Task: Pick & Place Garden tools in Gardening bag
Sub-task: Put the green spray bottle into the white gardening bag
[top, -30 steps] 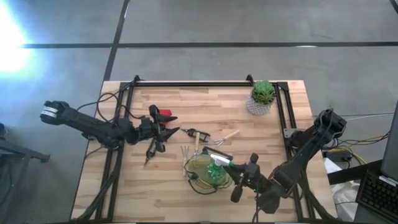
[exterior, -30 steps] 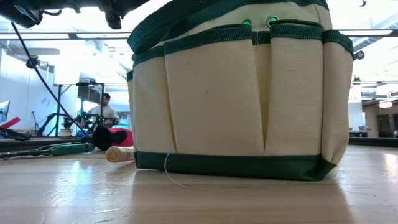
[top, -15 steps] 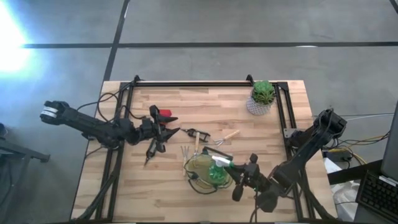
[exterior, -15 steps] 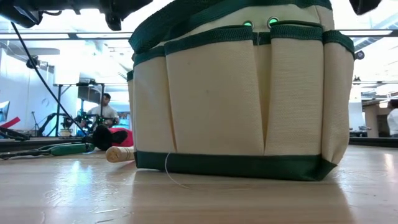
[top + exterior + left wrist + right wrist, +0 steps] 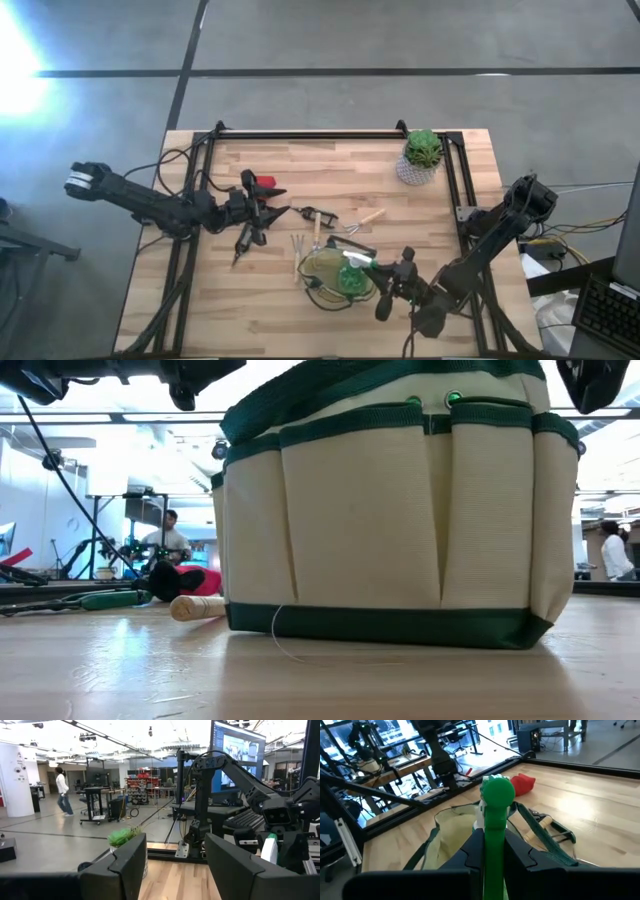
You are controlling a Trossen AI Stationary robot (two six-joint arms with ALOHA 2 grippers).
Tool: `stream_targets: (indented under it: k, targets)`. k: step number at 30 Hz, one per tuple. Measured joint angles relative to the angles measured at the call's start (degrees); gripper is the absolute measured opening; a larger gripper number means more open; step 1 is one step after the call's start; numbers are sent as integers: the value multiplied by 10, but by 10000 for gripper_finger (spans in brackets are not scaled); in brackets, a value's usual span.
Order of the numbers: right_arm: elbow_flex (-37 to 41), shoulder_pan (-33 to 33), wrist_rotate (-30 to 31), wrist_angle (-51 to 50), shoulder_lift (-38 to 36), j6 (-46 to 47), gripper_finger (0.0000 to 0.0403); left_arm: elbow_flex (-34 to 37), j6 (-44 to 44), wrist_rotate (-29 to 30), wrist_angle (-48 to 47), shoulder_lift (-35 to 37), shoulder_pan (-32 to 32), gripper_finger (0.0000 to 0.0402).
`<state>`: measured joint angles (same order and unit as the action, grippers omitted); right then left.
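Green plastic spray bottle (image 5: 496,815) is clamped between the right gripper (image 5: 392,285) fingers and is held just over the mouth of the olive-khaki fabric gardening bag (image 5: 335,272), near the table's near edge. Over the last second the bag has been nudged to the right in the low view, and the bottle has been brought lower over the opening; release is judged imminent. Left gripper (image 5: 250,213) is parked with fingers spread at the table's left, above the red glove-like item (image 5: 264,184). Wooden-handled tools (image 5: 372,216) are left lying beyond the bag.
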<state>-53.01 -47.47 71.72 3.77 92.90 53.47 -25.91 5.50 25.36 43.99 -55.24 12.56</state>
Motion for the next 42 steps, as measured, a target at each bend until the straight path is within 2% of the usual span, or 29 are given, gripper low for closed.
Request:
stream_targets:
  k: [10, 18, 31, 35, 42]
  targets:
    - [7, -13, -7, -1, 0, -24, 29, 0, 0, 0, 0, 0, 0, 204]
    - [31, -16, -20, -1, 0, 3, 29, 0, 0, 0, 1, 0, 0, 204]
    - [38, -16, -86, -2, 0, 6, 29, 0, 0, 0, 1, 0, 0, 204]
    - [38, -16, -87, -2, 0, 5, 30, 0, -1, 0, 1, 0, -1, 204]
    - [38, -16, -88, -1, 0, 5, 69, 0, -1, 0, 0, 0, -1, 204]
